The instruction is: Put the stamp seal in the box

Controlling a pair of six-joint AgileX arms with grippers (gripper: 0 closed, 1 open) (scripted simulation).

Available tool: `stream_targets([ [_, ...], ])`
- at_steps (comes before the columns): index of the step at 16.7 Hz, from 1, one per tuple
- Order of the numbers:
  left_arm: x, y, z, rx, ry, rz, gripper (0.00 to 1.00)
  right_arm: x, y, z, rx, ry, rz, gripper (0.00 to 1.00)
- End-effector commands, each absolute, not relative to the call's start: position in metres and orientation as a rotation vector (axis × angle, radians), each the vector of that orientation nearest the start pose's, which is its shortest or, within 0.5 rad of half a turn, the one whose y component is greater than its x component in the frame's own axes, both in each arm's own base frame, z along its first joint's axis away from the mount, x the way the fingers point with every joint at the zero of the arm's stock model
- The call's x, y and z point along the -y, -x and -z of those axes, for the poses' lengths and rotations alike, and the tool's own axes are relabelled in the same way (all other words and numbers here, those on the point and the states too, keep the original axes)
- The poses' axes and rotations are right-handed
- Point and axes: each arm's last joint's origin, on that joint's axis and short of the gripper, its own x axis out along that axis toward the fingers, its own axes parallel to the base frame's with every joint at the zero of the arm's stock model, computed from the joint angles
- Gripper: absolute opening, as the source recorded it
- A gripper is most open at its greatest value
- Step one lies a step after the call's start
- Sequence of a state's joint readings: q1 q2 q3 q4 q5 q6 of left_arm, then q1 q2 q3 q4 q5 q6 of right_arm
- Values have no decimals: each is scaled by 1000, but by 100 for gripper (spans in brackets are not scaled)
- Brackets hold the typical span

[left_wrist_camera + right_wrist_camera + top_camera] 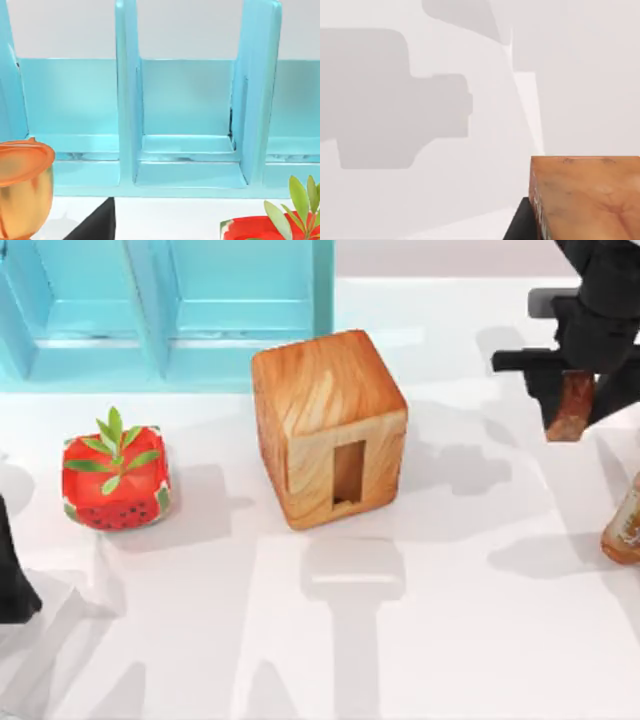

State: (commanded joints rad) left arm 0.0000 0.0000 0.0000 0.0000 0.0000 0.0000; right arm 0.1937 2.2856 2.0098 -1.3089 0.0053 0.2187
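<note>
The stamp seal (572, 405) hangs clamped between the fingers of the right gripper (575, 390), lifted above the table (450, 640) near its right side, well apart from the wooden box (328, 425) at the middle. The right wrist view gives the seal's mottled face (585, 195) up close over bare tabletop. An orange-brown bottle (625, 520) stands at the right edge. The left arm (15, 580) sits parked at the left edge; I cannot tell its grip. A strawberry-patterned pot (115, 480) and a blue rack (165, 310) lie to the left.

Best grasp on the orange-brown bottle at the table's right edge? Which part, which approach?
My guess: the bottle is cut off by the top view's right border, so take its body across the narrow width, coming from above with the right gripper, which is nearest. That gripper is shut on the stamp seal, so it must drop it first.
</note>
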Motion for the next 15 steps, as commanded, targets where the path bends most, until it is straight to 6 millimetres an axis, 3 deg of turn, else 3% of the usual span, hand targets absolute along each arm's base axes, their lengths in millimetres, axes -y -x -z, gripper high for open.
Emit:
stream_targets([
  [3,1,-106,-160,0,0,0,100,-91,-437,-219,-1572,-10,12,0],
  [9,1,-106,-160,0,0,0,100,-86,-436,-222,-1574,-9,10,0],
  [12,1,-106,-160,0,0,0,100,-42,-429,-231,-1577,-9,11,0],
  [15,1,-106,-160,0,0,0,100,32,-407,-244,-1577,-8,9,0],
])
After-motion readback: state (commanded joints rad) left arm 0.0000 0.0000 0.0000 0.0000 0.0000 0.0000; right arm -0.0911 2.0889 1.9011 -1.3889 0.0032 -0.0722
